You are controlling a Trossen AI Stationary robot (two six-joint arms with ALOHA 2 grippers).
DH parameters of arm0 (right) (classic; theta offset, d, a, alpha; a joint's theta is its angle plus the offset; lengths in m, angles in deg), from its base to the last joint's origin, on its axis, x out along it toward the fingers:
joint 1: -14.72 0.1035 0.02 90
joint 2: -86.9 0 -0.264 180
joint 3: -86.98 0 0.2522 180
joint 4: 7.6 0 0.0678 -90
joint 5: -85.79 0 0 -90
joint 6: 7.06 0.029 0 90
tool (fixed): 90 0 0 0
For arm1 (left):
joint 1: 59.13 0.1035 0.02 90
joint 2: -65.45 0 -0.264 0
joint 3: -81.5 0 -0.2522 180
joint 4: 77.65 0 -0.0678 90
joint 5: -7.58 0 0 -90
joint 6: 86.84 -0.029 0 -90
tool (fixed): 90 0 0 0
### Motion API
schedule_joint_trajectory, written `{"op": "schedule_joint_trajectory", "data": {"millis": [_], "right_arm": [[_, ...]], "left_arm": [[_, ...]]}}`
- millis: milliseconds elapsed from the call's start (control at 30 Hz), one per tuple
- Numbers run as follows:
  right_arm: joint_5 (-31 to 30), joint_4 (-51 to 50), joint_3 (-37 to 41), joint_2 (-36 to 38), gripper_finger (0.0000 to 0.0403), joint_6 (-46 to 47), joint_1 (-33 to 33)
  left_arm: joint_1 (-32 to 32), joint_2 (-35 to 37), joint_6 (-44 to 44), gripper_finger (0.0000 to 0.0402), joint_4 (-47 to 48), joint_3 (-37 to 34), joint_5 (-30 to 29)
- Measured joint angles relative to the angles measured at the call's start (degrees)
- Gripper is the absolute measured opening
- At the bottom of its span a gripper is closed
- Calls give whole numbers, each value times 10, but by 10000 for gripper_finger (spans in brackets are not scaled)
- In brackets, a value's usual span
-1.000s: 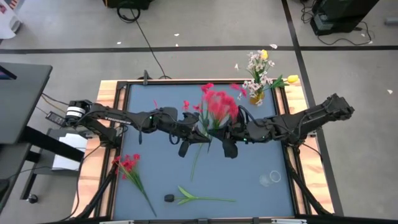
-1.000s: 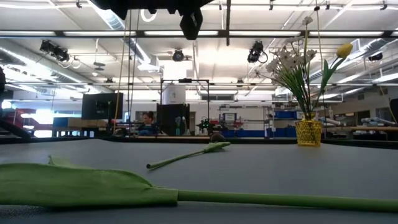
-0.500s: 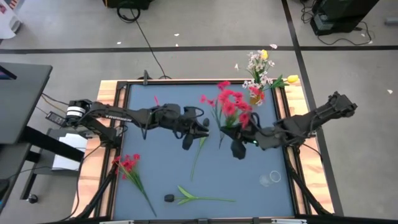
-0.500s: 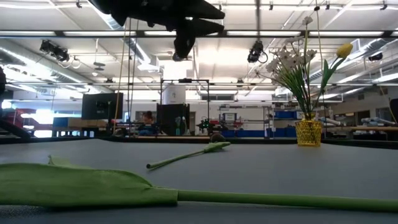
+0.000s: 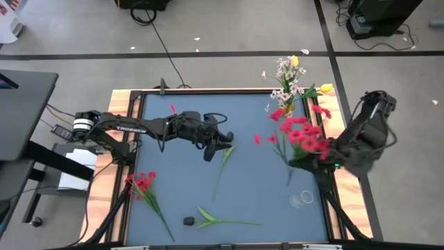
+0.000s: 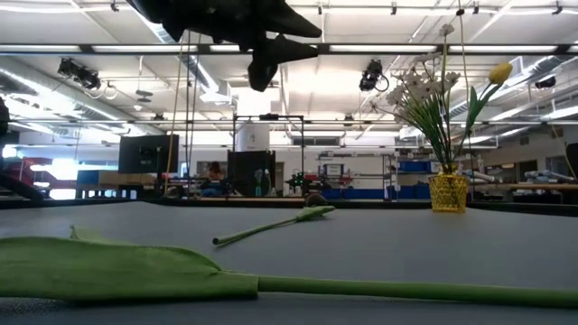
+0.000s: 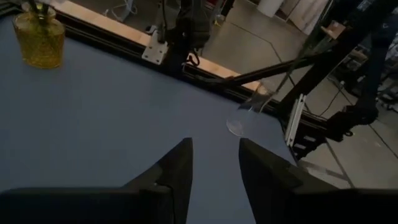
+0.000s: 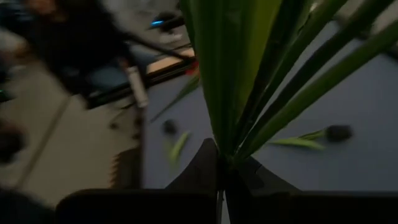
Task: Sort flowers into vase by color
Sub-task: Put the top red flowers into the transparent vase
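My right gripper [image 5: 306, 160] is shut on a bunch of red flowers [image 5: 300, 133], above the table's right part. My left gripper [image 5: 220, 144] hovers open over the table's middle with nothing between its fingers [image 7: 180, 165]. A yellow vase [image 5: 285, 108] at the far right holds white sprays and yellow tulips. On the table lie a dark-headed bud with a leaf, a red flower [image 5: 142, 186] at the near left and a dark-headed bud with leaves [image 5: 208, 221] near the front edge. My right gripper pinches the red bunch's green stems [image 8: 231, 149], several together, between its two fingers. The bunch is lifted clear of the table. Its blossoms [image 5: 305, 139] fan out past the fingers toward the far side, and the stem ends [image 5: 288, 175] stick out toward the near side.
A clear glass vase [image 5: 302, 199] stands upright at the near right, also seen past my left fingers as the clear glass vase [image 7: 247, 115]. The table has a black frame [image 5: 208, 90] and wooden side rails. In the low view a long green leaf [image 6: 117, 269] lies close by.
My left gripper has opened and let go of the red bunch, moving a little toward the table's far side. My right gripper has carried the bunch from the table's middle toward the right edge, clear of the table.
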Motion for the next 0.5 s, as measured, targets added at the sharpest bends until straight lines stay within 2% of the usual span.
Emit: {"op": "schedule_joint_trajectory", "data": {"millis": [300,500], "right_arm": [[-2,-39,0,66,14,4,177],[-49,-82,31,66,14,22,254]], "left_arm": [[0,2,8,135,-2,0,-59],[0,2,55,135,-2,0,-67]]}}
